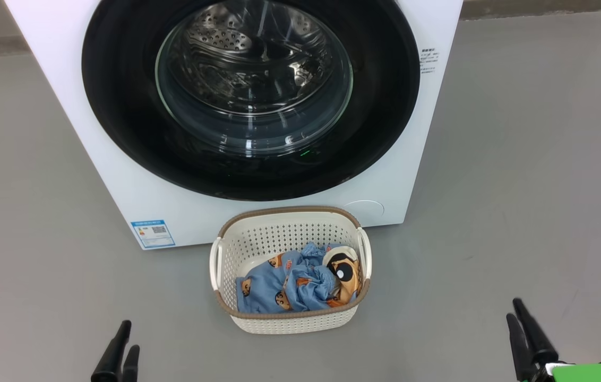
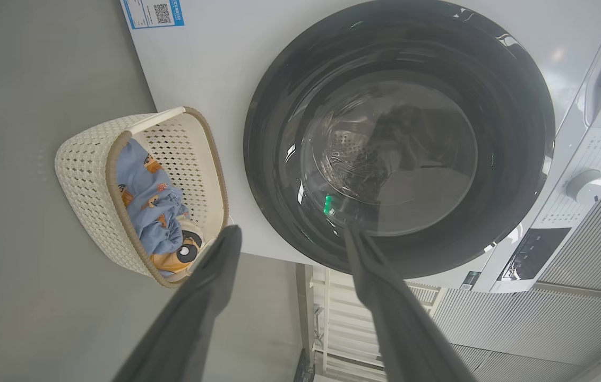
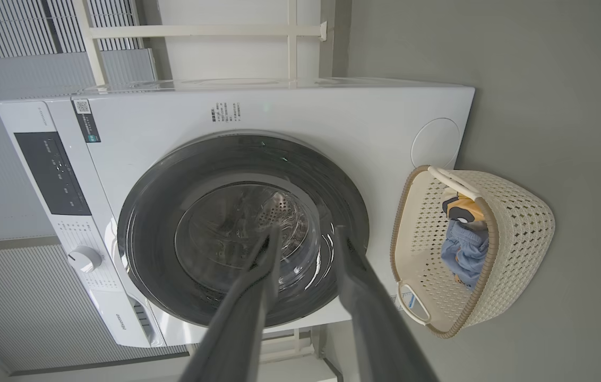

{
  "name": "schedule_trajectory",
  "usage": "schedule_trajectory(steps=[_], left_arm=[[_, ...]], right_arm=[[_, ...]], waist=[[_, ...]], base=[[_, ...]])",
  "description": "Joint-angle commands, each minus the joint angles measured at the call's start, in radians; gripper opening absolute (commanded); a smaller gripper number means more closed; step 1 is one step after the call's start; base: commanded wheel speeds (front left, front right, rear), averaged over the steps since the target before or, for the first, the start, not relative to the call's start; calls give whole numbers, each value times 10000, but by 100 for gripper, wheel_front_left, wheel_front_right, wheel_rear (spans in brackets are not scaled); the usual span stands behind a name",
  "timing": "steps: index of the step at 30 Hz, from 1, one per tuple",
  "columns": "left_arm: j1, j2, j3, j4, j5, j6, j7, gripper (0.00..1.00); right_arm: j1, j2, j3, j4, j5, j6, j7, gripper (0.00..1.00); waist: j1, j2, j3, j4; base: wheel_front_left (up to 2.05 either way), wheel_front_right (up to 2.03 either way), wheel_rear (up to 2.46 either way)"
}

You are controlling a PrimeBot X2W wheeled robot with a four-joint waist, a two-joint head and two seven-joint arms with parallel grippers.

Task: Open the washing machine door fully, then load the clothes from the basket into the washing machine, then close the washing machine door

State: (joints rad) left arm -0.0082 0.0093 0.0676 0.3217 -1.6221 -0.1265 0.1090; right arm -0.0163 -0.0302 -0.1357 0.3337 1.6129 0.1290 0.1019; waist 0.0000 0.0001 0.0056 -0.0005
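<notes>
The washing machine door (image 1: 120,106) sits closed on the washing machine (image 1: 114,196). The basket (image 1: 290,210) stands on the floor just in front of it, with the clothes (image 1: 290,284) inside. My left gripper (image 1: 129,335) and my right gripper (image 1: 513,309) both have the fingers apart and are empty.

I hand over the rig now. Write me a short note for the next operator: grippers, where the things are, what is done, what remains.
Left gripper: open, empty, low on the left, touching nothing.
Right gripper: open, empty, low on the right.
The washing machine door is shut on the washing machine. The basket stands on the floor just in front of it, with the clothes inside.
Done: nothing yet.
Left: open the door fully, load the clothes, close the door.
</notes>
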Motion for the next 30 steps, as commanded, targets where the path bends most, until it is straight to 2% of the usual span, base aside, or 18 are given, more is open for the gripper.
schedule_trajectory(steps=[1,5,9,30], left_arm=[[-308,122,13,-255,45,-10,-81,100],[-315,132,-27,-316,105,-11,-200,100],[-283,141,-56,-395,188,-12,-319,100],[-318,190,156,-921,939,-18,-943,100]], right_arm=[[-250,-63,41,-298,-57,0,-68,100],[-251,-67,110,-407,-132,1,-185,100],[-217,-72,178,-524,-219,2,-302,100],[-353,-95,286,-1087,-1222,4,-916,100]], waist=[[3,-1,4,0],[23,-1,-35,-10],[2,-1,-38,-25],[0,-1,-75,-49]], base=[[0,0,0],[0,0,0],[0,0,0],[0,0,0]])
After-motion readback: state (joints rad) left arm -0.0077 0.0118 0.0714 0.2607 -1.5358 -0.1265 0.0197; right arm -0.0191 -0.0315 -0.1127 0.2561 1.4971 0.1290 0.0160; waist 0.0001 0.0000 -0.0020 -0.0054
